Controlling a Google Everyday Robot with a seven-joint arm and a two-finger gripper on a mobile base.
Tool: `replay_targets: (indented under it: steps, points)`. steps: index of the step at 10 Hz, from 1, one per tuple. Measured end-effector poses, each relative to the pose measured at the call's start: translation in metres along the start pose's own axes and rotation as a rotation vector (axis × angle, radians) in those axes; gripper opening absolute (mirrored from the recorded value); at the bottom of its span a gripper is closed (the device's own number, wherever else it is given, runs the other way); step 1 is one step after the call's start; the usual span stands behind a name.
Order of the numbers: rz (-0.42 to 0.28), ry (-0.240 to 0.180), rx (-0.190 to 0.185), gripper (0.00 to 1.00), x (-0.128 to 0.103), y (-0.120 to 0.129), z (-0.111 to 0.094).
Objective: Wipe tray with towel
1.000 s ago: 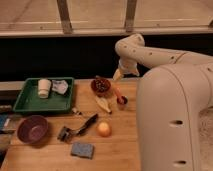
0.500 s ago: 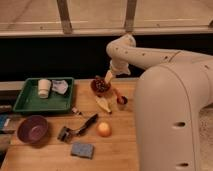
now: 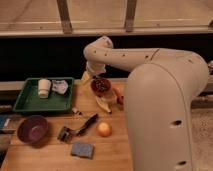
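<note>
A green tray (image 3: 30, 104) sits at the back left of the wooden table. In it stand a white cup (image 3: 44, 88) and a crumpled pale towel (image 3: 60, 86) at its back right corner. My gripper (image 3: 87, 77) hangs at the end of the white arm, just right of the tray's back right corner and well above the table. It is apart from the towel.
A dark bowl (image 3: 101, 86) with dark contents, a banana (image 3: 103, 104) and a red item (image 3: 119, 97) lie right of the gripper. An orange (image 3: 103, 129), a black brush (image 3: 78, 128), a blue-grey sponge (image 3: 82, 149) and a purple bowl (image 3: 33, 129) sit nearer the front.
The arm has swung left along the back of the table, bringing the gripper from above the dark bowl to beside the tray's right edge. Objects have not moved.
</note>
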Motion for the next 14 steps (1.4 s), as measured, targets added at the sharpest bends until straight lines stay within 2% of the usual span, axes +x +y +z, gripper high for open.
replay_targets:
  steps: [1, 2, 6, 7, 9, 11, 12, 14]
  points:
    - [-0.024, -0.024, -0.020, 0.80, -0.005, 0.014, -0.001]
    - [-0.032, -0.030, -0.025, 0.80, -0.006, 0.017, -0.001]
    - [-0.028, -0.020, -0.031, 0.80, -0.005, 0.017, 0.000]
    - [-0.048, -0.015, -0.041, 0.80, -0.004, 0.018, 0.002]
    - [-0.147, -0.001, -0.092, 0.80, -0.016, 0.045, 0.013]
    - [-0.240, 0.003, -0.140, 0.80, -0.038, 0.079, 0.027]
    - [-0.323, -0.004, -0.184, 0.80, -0.061, 0.112, 0.040]
    - [-0.415, -0.022, -0.247, 0.80, -0.082, 0.154, 0.054]
